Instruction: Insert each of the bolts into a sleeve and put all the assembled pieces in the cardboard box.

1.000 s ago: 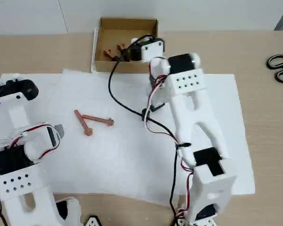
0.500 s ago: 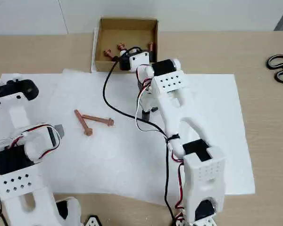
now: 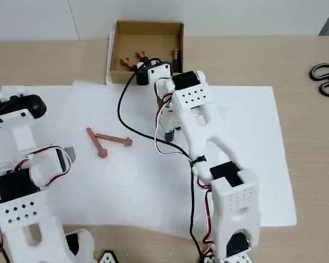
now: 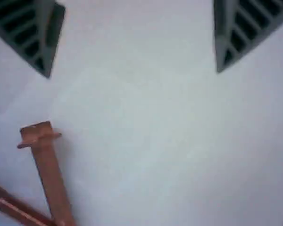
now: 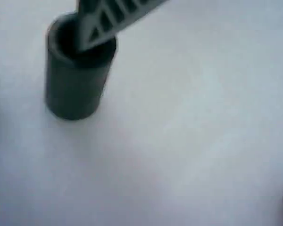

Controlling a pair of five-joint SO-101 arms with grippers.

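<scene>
Your left gripper (image 4: 132, 66) hangs over the left part of the white sheet (image 3: 252, 164), jaws spread wide and holding nothing, which suits a descent onto a bolt. Just beside it the two bolts (image 3: 107, 140) lie flat on the sheet, touching near one end and splayed apart at the heads. Judgement: take one by its head end, where the pair stands apart. The sheet is bare on their left and near sides, but the black cable (image 3: 120, 112) of the right arm (image 3: 208, 137) loops down close to the right-hand bolt's head, so approach from the left. The cardboard box (image 3: 148, 23) sits at the far side, just past the sheet's far edge, with three copper-coloured pieces (image 3: 140, 55) in it; whether each already wears a sleeve you cannot tell. The right arm stretches across the sheet with its wrist at the box's near wall. The right gripper (image 5: 106, 26) hangs over one dark sleeve (image 5: 75, 89), and part of it overlaps the mouth; how its jaws stand cannot be told. The sleeve stands upright with its open end up — ready to take a bolt from above — with bare sheet around most of it. The scissors (image 3: 324, 78) lie on the bare table (image 3: 307, 137), well apart at the right edge.
</scene>
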